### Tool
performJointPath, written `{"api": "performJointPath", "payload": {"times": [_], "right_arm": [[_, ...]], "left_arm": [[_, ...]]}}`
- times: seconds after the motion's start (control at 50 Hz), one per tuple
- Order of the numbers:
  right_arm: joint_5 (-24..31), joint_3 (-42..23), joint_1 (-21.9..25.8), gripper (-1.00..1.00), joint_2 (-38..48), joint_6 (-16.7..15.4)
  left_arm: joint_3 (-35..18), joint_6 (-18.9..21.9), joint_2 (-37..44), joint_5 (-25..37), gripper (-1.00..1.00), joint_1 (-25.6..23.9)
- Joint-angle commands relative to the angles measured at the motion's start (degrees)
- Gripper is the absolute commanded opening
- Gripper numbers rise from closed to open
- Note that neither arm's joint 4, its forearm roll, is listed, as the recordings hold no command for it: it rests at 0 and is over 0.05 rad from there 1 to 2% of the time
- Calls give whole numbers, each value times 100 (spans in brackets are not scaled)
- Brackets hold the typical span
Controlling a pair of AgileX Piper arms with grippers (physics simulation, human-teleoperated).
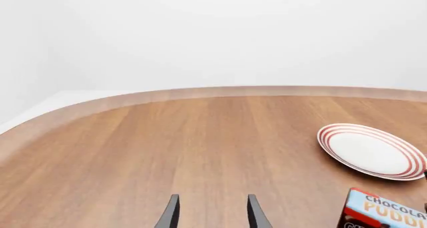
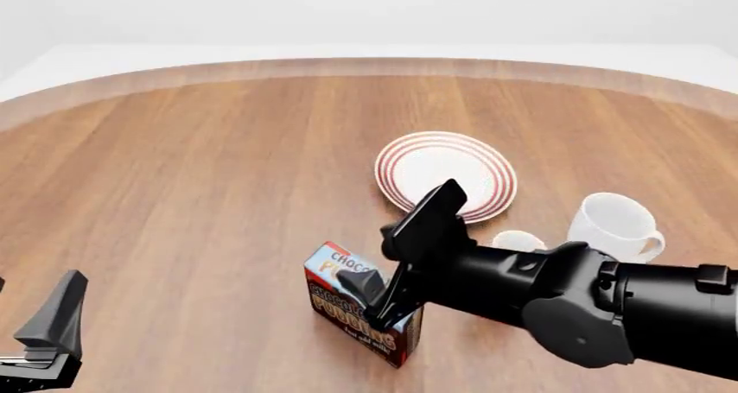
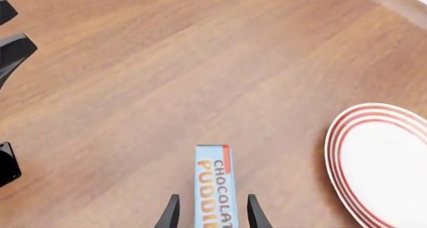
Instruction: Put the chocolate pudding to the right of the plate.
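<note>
Chocolate pudding [image 2: 359, 305] stood on the wooden worktop [image 2: 196, 177], near side, in front of and slightly left of the plate [image 2: 447, 175], the two apart with bare wood between. Carton showed its light blue lettered top, dark brown sides and red edges; in the front view it stood turned at an angle to the worktop's near edge.

Right claw [image 2: 398, 259] reached in from the right and sat over the carton. In the right wrist view the two fingertips [image 3: 171, 212] flanked the narrow blue top of the carton [image 3: 215, 188], one on each side, close to its long edges. Contact could not be confirmed: a thin gap seemed visible on both sides, so the claw was recorded as spread about the carton, not clenched on it. Carton base appeared to rest on the wood.

Plate: round, white, red concentric rings at the rim, lying flat, also seen at the edge of the right wrist view [image 3: 383, 163] and in the left wrist view [image 1: 371, 151].

White mug [image 2: 613, 226] stood to the right of the plate and just nearer. A second small white item [image 2: 518, 240] was partly hidden behind the right arm; its nature could not be determined.

Left claw [image 2: 47, 337] hung at the near left corner, well apart from everything, fingers parted and holding nothing [image 1: 212, 213].
</note>
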Motion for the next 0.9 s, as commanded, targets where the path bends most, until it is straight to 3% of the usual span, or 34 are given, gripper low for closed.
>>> {"api": "performJointPath", "payload": {"times": [0.02, 0.54, 0.9], "right_arm": [[-142, 62, 43, 100, 157, 79], [-248, -29, -121, 100, 526, -36], [-442, 66, -12, 100, 656, 99]], "left_arm": [[0, 0, 0, 0, 100, 0], [0, 0, 0, 0, 100, 0], [0, 0, 0, 0, 100, 0]]}}
